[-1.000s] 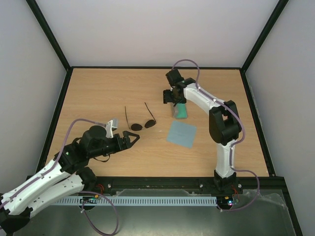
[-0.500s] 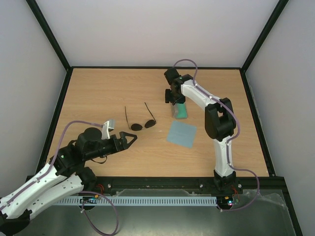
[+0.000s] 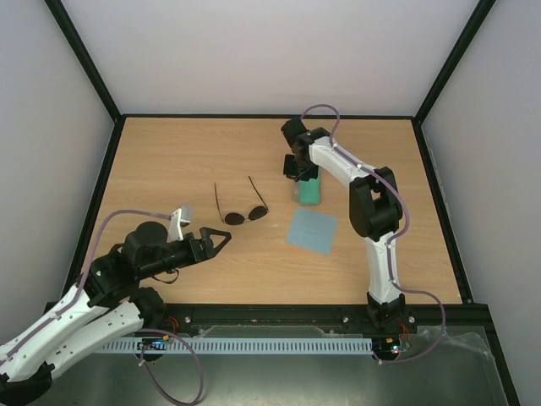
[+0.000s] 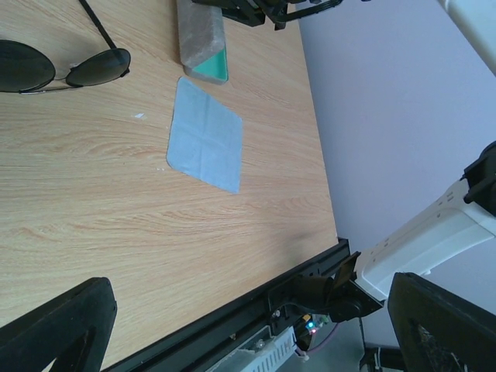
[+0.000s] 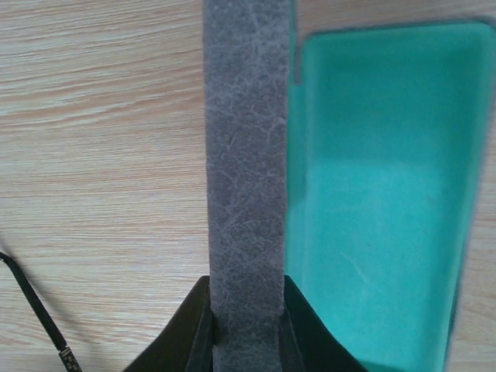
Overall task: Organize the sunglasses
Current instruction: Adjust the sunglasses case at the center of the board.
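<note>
top external: locating the sunglasses mid-table with temples spread, just ahead of the widely parted left gripper; placing the right gripper at the far end of the case, away from the cloth.
left wrist: showing nothing between the spread fingers, and the sunglasses ahead, untouched.
right wrist: pinching the grey lid narrowly, apparently firmly given cropped fingertips, with teal lining exposed.
judging: opening the case. next: holding the lid back, then folding and carrying the sunglasses in.
</note>
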Action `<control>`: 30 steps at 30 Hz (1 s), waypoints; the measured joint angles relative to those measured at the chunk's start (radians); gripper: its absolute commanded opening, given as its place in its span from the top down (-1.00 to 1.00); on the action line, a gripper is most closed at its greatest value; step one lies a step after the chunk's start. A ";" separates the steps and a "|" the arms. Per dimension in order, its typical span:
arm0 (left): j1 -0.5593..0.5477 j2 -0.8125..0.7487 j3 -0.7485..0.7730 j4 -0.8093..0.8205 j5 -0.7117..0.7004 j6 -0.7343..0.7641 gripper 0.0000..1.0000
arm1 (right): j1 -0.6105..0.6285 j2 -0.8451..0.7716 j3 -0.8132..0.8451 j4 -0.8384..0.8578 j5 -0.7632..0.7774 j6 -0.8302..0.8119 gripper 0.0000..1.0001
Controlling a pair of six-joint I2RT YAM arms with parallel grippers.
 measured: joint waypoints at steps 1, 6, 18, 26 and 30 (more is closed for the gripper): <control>0.000 -0.003 0.002 -0.005 0.000 0.000 -0.98 | -0.001 0.000 0.000 0.000 -0.003 0.014 0.83; 0.000 -0.028 0.010 -0.018 0.000 0.000 -0.98 | -0.002 0.000 0.002 0.001 -0.003 0.121 0.85; 0.000 -0.068 0.011 -0.050 0.005 0.001 -0.98 | -0.006 -0.264 -0.261 0.177 0.114 0.584 0.86; 0.000 -0.080 0.044 -0.089 0.005 0.001 -0.98 | -0.006 -0.390 -0.453 0.366 0.210 0.966 0.93; 0.000 -0.080 0.066 -0.100 0.005 0.001 -0.97 | -0.001 -0.381 -0.495 0.375 0.243 1.115 0.93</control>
